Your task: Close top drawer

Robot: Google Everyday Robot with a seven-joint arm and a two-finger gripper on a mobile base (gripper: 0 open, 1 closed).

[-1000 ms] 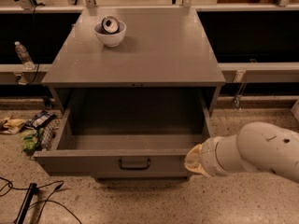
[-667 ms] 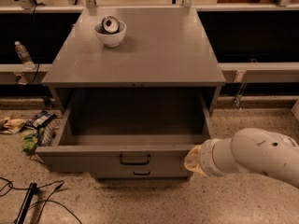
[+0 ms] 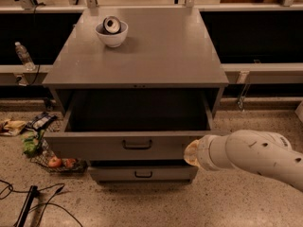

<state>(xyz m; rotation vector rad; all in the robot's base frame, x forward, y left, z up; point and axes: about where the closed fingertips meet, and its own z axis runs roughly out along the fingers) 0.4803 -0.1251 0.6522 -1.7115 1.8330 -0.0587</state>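
The top drawer point(image 3: 94, 145) of the grey metal cabinet stands partly open, its dark empty inside point(image 3: 137, 110) showing, with a small dark bar handle point(image 3: 137, 144) at the middle of its flat front. My arm reaches in from the lower right. The gripper point(image 3: 191, 152) is at the right end of the drawer front, against it, and shows at the tip of the white wrist. A shallower drawer point(image 3: 142, 173) shows below.
A white bowl point(image 3: 111, 33) holding a can stands on the cabinet top point(image 3: 156, 51). Snack bags and fruit point(image 3: 35, 141) lie on the floor at the left, with cables point(image 3: 28, 202) near the front. A water bottle point(image 3: 23, 56) stands on the left shelf.
The drawer front has moved back toward the cabinet, so less of the inside shows. My arm has followed it inward.
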